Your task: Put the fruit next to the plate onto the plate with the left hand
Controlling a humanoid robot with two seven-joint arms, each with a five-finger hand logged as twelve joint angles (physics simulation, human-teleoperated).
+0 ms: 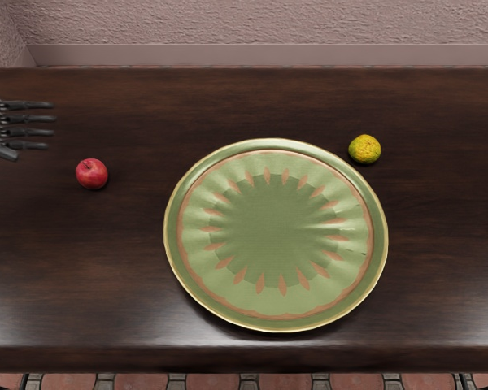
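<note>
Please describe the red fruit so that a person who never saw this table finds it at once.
Find the large green plate in the middle of the dark table. Left of it, clear of its rim, between the plate and the left hand, lies the apple. It is small, round and red; the only other fruit, right of the plate, is yellow-green.

A dark brown wooden table (73, 276) fills most of the frame, its grain running left to right; its top carries a soft sheen, with lighter streaks toward the lower edge; across the top of the frame stands a pinkish, rough-plastered wall (268, 20), which also shows in the upper left corner; a smooth pale band (268, 54) runs along its foot; at the bottom edge shows a strip of reddish brick floor (203, 382) with pale joints.
</note>
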